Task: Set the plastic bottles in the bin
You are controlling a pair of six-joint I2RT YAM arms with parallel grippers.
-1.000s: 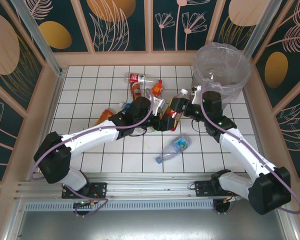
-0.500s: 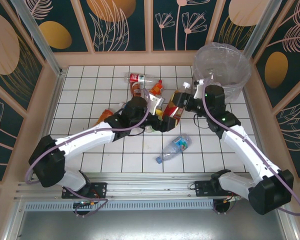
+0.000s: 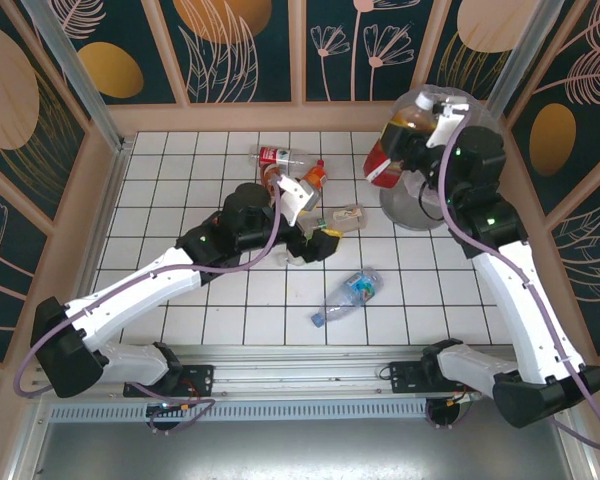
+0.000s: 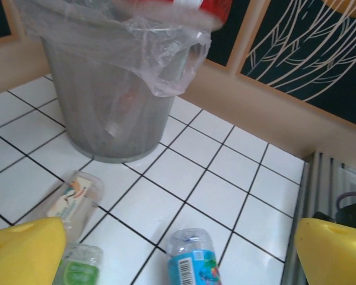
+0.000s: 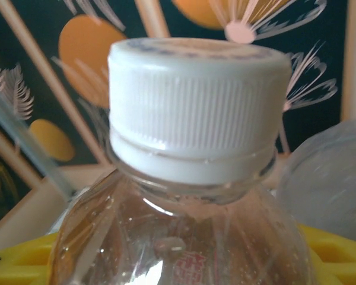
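Between the yellow fingers [image 5: 338,252] of the right gripper [image 3: 408,140], a red-labelled bottle [image 3: 388,158] is pinched. The jaws are closed around the middle of its body, below the white cap [image 5: 199,107]. The bottle is held high at the left part of the rim of the bin [image 3: 480,120]. Whether it is over the opening or just outside cannot be settled.

The left gripper [image 4: 181,231] has its jaws spread wide with nothing between them, and it hangs above the tiled table [image 3: 180,200].

Lying on the tiles beneath it:
- a blue-labelled bottle [image 4: 193,264]
- a green-labelled bottle [image 4: 77,270]
- a pale-labelled bottle [image 4: 71,199], just beside the green one and near the foot of the bin

The bin stands upright in the far right corner, with a clear bag [image 4: 166,65] draped over its rim.

Farther out, near the far wall, a red-banded bottle [image 3: 280,155] and an orange-labelled bottle [image 3: 313,175] lie close together. In the top view the blue-labelled bottle lies apart from the cluster, toward the near edge.
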